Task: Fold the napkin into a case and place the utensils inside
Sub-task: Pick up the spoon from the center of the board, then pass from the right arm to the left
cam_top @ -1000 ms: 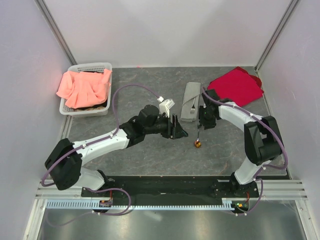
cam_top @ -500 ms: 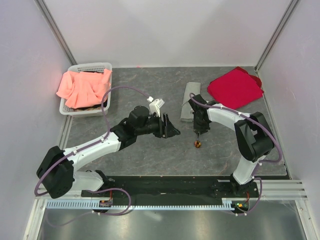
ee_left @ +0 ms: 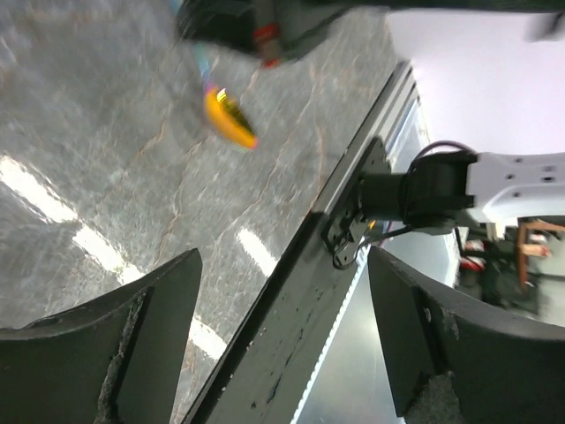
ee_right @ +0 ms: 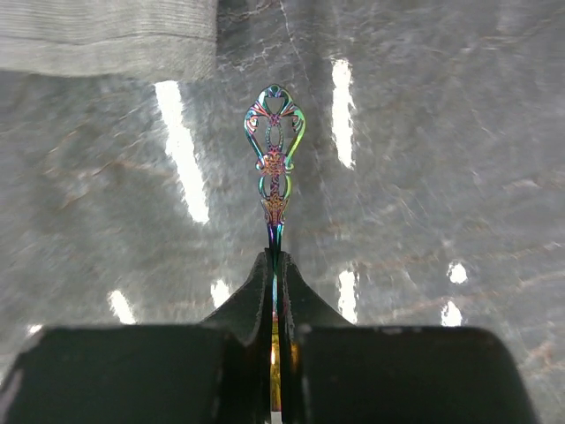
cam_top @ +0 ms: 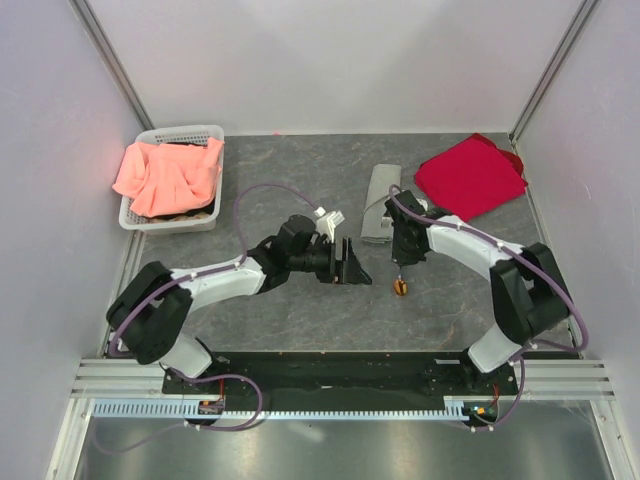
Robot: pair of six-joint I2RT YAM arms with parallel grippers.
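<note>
The case (cam_top: 381, 190) is a narrow grey-green folded packet lying at the back centre of the table; its edge shows at the top left of the right wrist view (ee_right: 106, 35). My right gripper (cam_top: 403, 250) (ee_right: 274, 265) is shut on a thin utensil, just in front of the case. The utensil's ornate iridescent handle end (ee_right: 274, 150) sticks out beyond the fingertips and its orange-brown end (cam_top: 401, 288) points toward the near edge. My left gripper (cam_top: 352, 265) (ee_left: 282, 300) is open and empty, left of the utensil. The orange end shows blurred in the left wrist view (ee_left: 229, 119).
A white basket (cam_top: 180, 133) holding a salmon-orange cloth (cam_top: 165, 175) stands at the back left. A bright red cloth (cam_top: 470, 172) lies at the back right. A black rail (cam_top: 340, 370) runs along the near table edge.
My left gripper moved down a little and opened wider. My right gripper shifted slightly, and has just closed on the utensil in front of the case.
</note>
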